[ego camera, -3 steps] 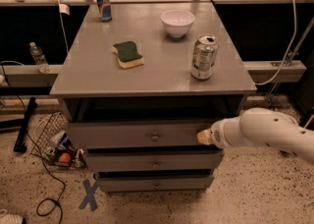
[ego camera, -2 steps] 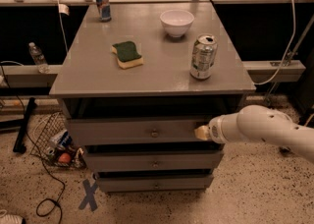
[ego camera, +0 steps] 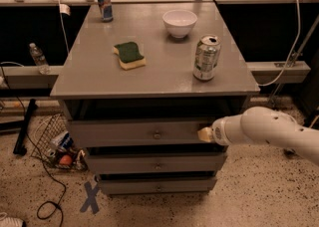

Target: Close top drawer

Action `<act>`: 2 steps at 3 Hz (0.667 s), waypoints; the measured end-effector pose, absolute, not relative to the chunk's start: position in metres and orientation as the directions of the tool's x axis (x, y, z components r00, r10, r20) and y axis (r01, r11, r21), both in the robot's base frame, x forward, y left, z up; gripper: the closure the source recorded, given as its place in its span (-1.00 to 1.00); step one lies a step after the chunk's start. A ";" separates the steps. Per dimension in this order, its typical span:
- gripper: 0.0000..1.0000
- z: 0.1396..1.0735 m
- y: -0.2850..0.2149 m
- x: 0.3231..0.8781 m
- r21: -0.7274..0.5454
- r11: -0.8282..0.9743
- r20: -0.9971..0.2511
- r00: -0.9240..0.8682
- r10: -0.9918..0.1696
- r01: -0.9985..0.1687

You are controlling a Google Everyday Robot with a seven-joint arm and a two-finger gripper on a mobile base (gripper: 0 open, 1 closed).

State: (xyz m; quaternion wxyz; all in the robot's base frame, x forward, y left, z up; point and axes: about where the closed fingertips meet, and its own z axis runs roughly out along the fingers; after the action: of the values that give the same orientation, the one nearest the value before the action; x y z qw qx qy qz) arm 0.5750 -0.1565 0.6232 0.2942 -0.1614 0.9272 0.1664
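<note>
The top drawer (ego camera: 124, 132) is a wide grey drawer just under the cabinet top, with a small round knob (ego camera: 157, 134) at its centre. It stands slightly out from the cabinet, with a dark gap above its front. My gripper (ego camera: 204, 134) comes in from the right on a white arm (ego camera: 264, 131). Its pale tip is against the right part of the drawer front.
Two shorter grey drawers (ego camera: 157, 164) sit below. On the cabinet top (ego camera: 99, 71) stand a soda can (ego camera: 206, 57), a white bowl (ego camera: 180, 22), a green sponge (ego camera: 129, 55) and a blue can (ego camera: 103, 3). A wire basket (ego camera: 52, 144) and cables lie on the floor at the left.
My gripper and arm have moved left along the drawer front. The drawer looks pushed a little further in.
</note>
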 end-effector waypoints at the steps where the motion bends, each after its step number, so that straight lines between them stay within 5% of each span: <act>1: 1.00 0.623 -0.157 0.575 0.214 0.893 -0.599 -0.775 -0.201 -0.397; 2: 1.00 0.623 -0.157 0.575 0.214 0.893 -0.599 -0.775 -0.201 -0.397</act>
State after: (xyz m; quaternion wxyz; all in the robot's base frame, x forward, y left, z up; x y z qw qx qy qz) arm 0.5749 -0.1566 0.6232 0.2941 -0.1614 0.9273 0.1663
